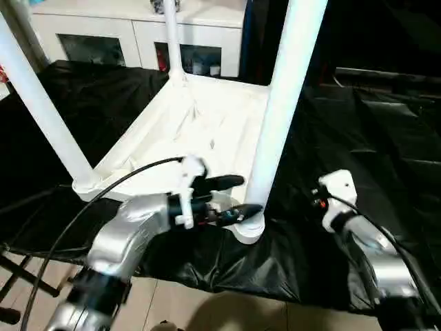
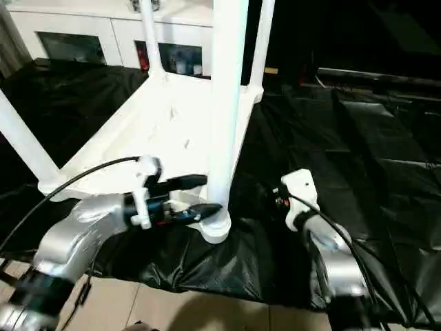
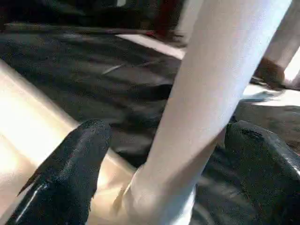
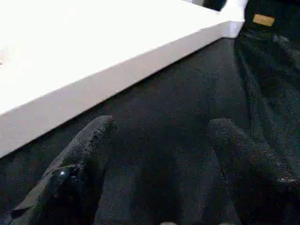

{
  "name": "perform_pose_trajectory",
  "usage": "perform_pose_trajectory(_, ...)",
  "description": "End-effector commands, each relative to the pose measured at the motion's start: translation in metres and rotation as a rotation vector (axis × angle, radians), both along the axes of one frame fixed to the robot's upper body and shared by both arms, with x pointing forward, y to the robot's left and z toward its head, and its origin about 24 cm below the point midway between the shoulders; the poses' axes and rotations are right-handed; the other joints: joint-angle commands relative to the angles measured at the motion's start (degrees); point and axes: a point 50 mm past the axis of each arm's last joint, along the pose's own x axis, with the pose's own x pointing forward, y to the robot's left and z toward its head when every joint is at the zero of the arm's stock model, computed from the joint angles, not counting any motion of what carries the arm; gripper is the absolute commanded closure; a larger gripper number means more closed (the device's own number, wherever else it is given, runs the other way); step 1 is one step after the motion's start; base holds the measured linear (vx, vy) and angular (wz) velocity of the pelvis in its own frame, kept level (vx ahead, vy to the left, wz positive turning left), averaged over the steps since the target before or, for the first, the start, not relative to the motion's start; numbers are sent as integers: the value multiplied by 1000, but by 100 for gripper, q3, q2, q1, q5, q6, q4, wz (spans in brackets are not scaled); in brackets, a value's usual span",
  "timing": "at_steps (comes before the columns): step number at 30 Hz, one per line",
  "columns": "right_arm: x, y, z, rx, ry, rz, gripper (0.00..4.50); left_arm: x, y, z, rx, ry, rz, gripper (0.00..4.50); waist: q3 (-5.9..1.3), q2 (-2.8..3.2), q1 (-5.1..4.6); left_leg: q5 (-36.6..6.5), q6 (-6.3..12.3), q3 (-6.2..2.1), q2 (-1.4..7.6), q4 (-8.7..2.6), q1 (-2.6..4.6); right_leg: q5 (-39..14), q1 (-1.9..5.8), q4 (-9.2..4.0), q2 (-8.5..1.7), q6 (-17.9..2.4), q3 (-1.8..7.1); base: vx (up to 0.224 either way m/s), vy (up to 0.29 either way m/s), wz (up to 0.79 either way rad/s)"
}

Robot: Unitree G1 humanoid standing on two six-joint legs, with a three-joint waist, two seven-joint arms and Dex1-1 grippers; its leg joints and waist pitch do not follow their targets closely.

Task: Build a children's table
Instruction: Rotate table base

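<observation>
Left gripper point(image 1: 238, 195), fingers spread astride the near leg point(image 1: 284, 103) at the upturned table's point(image 1: 172, 131) 5 o'clock corner, may knock it askew; right gripper point(image 4: 159, 154), also spread, hovers empty.

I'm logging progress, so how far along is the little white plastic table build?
Done: the white plastic table top lies upside down on the black sheet with four white tube legs standing in its corner sockets. In hand: the left gripper is open around the base of the nearest leg, not clamped. The right gripper hangs open over the sheet. Left: probably seating that leg, then turning the table upright.
</observation>
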Motion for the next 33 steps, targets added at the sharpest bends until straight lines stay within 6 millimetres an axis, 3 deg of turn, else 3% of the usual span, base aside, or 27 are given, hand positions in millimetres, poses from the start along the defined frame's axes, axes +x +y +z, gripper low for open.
perform_pose_trajectory(1, -4, -2, 7, 46, -17, -32, 96, -1, 9, 4, -1, -15, 49, 9, -355, 47, -39, -1301, 135, -21, 56, -364, -7, -1173, 320, -541, -323, -772, 272, 0, 0, 0)
perform_pose_trajectory(3, -12, 1, 7, 72, -19, -32, 96, -6, 15, 0, -7, -17, 80, 9, -350, 76, -40, -1227, 193, -11, 51, -353, -24, -1361, 301, -582, -335, -744, 269, 0, 0, 0)
perform_pose_trajectory(5, -17, 5, 5, 87, -20, -32, 96, -9, 19, -3, 0, -19, 101, 9, -333, 66, -41, -1287, 213, -9, 60, -361, -32, -1576, 289, -607, -346, -684, 272, 0, 0, 0)
perform_pose_trajectory(8, -23, 12, 2, 102, -23, -62, 96, -19, 22, -11, 31, -20, 136, 9, -312, 63, -49, -1439, 176, -19, 63, -397, -34, -2184, 251, -656, -354, -480, 264, 0, 0, 0)
perform_pose_trajectory(9, -25, 14, 0, 115, -18, -91, 96, -22, 23, -14, 36, -31, 186, 9, -310, 84, -58, -1568, 136, -27, 60, -402, -5, -2477, 225, -693, -360, -371, 267, 0, 0, 0)
perform_pose_trajectory(10, -25, 14, -1, 118, -17, -109, 96, -23, 24, -16, 41, -33, 227, 9, -314, 110, -53, -1563, 117, -41, 77, -408, -16, -2394, 229, -682, -368, -374, 272, 0, 0, 0)
perform_pose_trajectory(12, -27, 16, -4, 140, -12, -138, 96, -25, 27, -21, 45, -28, 315, 9, -295, 85, -77, -1702, 102, -38, 76, -429, -18, -2414, 215, -701, -347, -344, 254, 0, 0, 0)
perform_pose_trajectory(14, -29, 16, -5, 151, -8, -165, 96, -26, 30, -27, 73, -32, 414, 9, -311, 180, -93, -1727, 84, -53, 79, -428, -17, -2314, 215, -691, -353, -349, 263, 0, 0, 0)
perform_pose_trajectory(16, -33, 16, -7, 155, -1, -182, 96, -27, 30, -32, 82, -27, 459, 9, -312, 155, -111, -1766, 99, -55, 73, -433, -18, -2205, 219, -704, -343, -332, 260, 0, 0, 0)
perform_pose_trajectory(17, -37, 15, -11, 148, 3, -194, 96, -28, 31, -37, 87, -20, 491, 9, -319, 411, -96, -1812, 66, -77, 76, -429, 11, -2142, 193, -679, -357, -355, 266, 0, 0, 0)
perform_pose_trajectory(18, -37, 15, -11, 148, 3, -194, 96, -28, 31, -37, 87, -20, 491, 9, -314, 273, -134, -1846, 104, -43, 79, -424, 12, -2094, 186, -767, -323, -325, 255, 0, 0, 0)
perform_pose_trajectory(19, -40, 14, -12, 147, 3, -210, 96, -29, 32, -43, 105, -14, 499, 9, -327, 351, -144, -1819, 89, -83, 70, -444, -12, -1927, 249, -701, -341, -388, 243, 0, 0, 0)
perform_pose_trajectory(21, -44, 14, -13, 154, -3, -237, 96, -31, 35, -50, 123, -10, 518, 9, -341, 282, -189, -1682, 150, -72, 50, -431, -43, -1736, 264, -705, -335, -399, 252, 0, 0, 0)
perform_pose_trajectory(24, -47, 14, -9, 185, -25, -286, 96, -28, 43, -51, 103, -9, 608, 9, -376, 333, -209, -1488, 243, -70, 52, -412, -79, -1735, 276, -692, -365, -408, 245, 0, 0, 0)
perform_pose_trajectory(25, -48, 13, -9, 179, -26, -291, 96, -27, 43, -51, 103, -14, 617, 9, -378, 276, -211, -1390, 271, -77, 56, -419, -110, -1704, 289, -691, -371, -393, 238, 0, 0, 0)
perform_pose_trajectory(26, -48, 12, -10, 173, -26, -294, 96, -27, 43, -51, 104, -19, 622, 9, -368, 339, -221, -1443, 273, -79, 66, -425, -93, -1798, 260, -692, -373, -401, 237, 0, 0, 0)
perform_pose_trajectory(27, -49, 11, -12, 168, -21, -306, 96, -26, 44, -51, 114, -28, 623, 9, -363, 290, -228, -1480, 284, -71, 62, -424, -98, -1858, 260, -707, -367, -386, 233, 0, 0, 0)
perform_pose_trajectory(31, -51, 6, -14, 156, -20, -325, 96, -22, 48, -47, 102, -45, 655, 9, -353, 378, -240, -1698, 237, -81, 66, -436, -66, -2120, 226, -734, -372, -321, 235, 0, 0, 0)
perform_pose_trajectory(33, -51, 5, -13, 153, -25, -330, 96, -20, 48, -46, 97, -52, 662, 9, -350, 368, -253, -1743, 230, -76, 54, -434, -72, -2148, 229, -749, -368, -304, 231, 0, 0, 0)
